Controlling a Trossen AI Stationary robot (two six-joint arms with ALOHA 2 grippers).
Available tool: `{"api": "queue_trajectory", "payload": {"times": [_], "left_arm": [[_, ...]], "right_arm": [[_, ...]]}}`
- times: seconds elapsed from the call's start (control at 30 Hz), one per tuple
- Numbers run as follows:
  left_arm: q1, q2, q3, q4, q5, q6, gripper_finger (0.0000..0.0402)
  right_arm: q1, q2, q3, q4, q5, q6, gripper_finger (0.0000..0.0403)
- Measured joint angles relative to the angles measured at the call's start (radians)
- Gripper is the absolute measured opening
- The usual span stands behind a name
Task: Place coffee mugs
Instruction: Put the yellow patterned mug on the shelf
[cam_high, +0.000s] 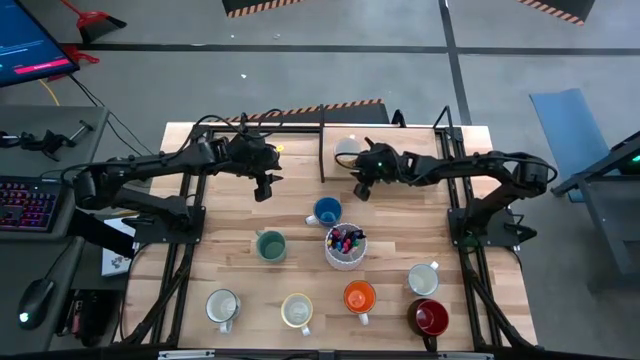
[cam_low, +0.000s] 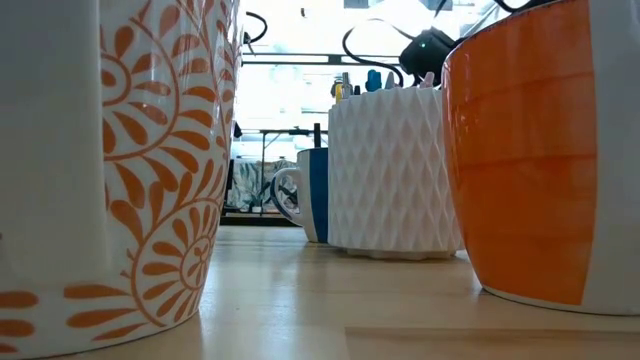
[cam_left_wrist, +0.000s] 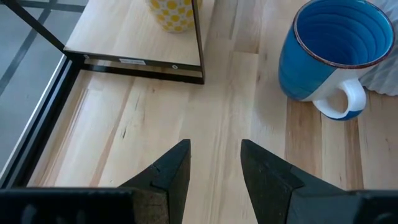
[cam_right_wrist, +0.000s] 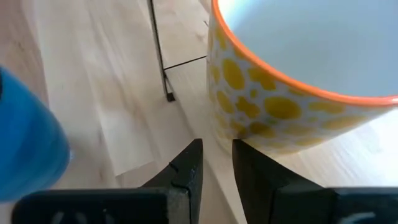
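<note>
In the high view several mugs stand upright on the wooden table: blue (cam_high: 326, 211), teal (cam_high: 270, 245), cream (cam_high: 222, 307), pale yellow (cam_high: 297, 311), orange (cam_high: 359, 297), grey-white (cam_high: 423, 278) and dark red (cam_high: 428, 317). A white mug with yellow dots (cam_high: 347, 150) stands at the far side, inside a black frame. My left gripper (cam_high: 262, 186) hovers open left of the blue mug (cam_left_wrist: 336, 56), holding nothing. My right gripper (cam_high: 362, 190) is narrowly open, its fingertips (cam_right_wrist: 217, 152) just in front of the dotted mug's base (cam_right_wrist: 261, 118); nothing lies between them.
A white ribbed cup of coloured pens (cam_high: 345, 246) stands between the blue and orange mugs. A thin black metal frame (cam_left_wrist: 143, 62) lies on the table's far part. Bare wood lies between the two grippers and along the table's left side.
</note>
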Motion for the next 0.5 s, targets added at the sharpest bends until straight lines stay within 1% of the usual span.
{"api": "queue_trajectory", "payload": {"times": [0.3,0.5], "left_arm": [[0.0,0.0,0.0,0.005,0.0,0.0,0.0131],[0.0,0.0,0.0,0.012,0.0,-0.001,0.0131]], "right_arm": [[-0.019,0.002,0.0,0.031,-0.008,-0.021,0.0075],[-0.036,0.053,0.0,0.097,-0.045,-0.03,0.0075]]}}
